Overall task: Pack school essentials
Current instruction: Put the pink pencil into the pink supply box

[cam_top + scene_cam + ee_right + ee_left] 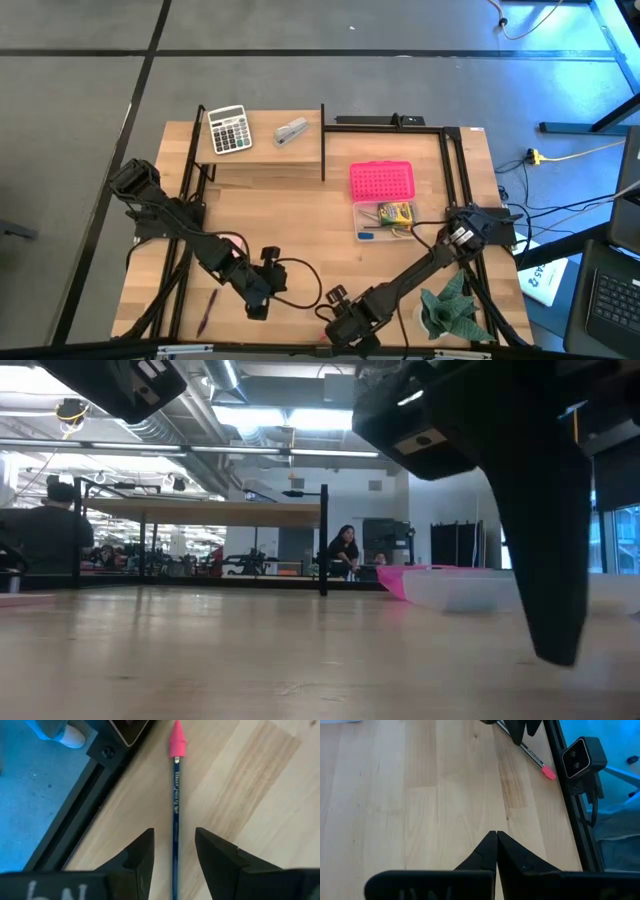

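Note:
A dark blue pencil with a pink eraser cap (175, 795) lies on the table near its near edge. My right gripper (173, 847) is open over it, one finger on each side of the shaft and apart from it; the left wrist view shows the pencil's pink end (548, 772) sticking out past that gripper. My left gripper (496, 851) is shut and touches nothing, just left of the right one (258, 298). A second pencil (208, 311) lies farther left. The clear case (372, 226) with its pink lid (382, 180) open holds the crayon box (395, 212).
A calculator (228, 129) and a grey stapler (291, 131) sit on the raised shelf at the far side. A green object (450, 310) lies at the near right corner. A black frame rail and the low camera (580, 755) run along the near edge, close to the pencil.

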Robot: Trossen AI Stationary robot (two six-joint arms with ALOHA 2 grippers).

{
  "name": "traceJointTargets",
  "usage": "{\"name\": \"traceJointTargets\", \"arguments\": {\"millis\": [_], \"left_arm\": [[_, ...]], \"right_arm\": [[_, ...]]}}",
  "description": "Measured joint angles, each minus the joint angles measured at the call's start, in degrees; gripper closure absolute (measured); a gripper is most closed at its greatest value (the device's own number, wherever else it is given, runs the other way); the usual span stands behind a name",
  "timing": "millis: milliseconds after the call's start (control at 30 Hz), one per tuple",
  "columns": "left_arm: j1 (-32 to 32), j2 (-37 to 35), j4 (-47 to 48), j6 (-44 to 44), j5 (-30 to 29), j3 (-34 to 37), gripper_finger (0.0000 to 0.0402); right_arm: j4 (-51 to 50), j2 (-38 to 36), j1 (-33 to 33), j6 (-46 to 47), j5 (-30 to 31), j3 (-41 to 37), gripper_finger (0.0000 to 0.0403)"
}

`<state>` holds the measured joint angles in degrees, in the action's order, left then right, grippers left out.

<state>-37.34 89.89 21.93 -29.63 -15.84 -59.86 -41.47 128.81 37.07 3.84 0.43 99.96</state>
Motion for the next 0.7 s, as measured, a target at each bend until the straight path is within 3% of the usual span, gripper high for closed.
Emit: {"name": "traceJointTargets", "arguments": {"millis": [533, 700], "left_arm": [[0.0, 0.0, 0.08, 0.0, 0.0, 0.0, 0.0401], [0.0, 0.0, 0.09, -0.05, -0.02, 0.0, 0.0401]], "right_arm": [[0.17, 1.86, -0.01, -2.77, 0.59, 0.07, 0.026], [0.2, 1.88, -0.01, -2.63, 0.55, 0.07, 0.0288]]}}
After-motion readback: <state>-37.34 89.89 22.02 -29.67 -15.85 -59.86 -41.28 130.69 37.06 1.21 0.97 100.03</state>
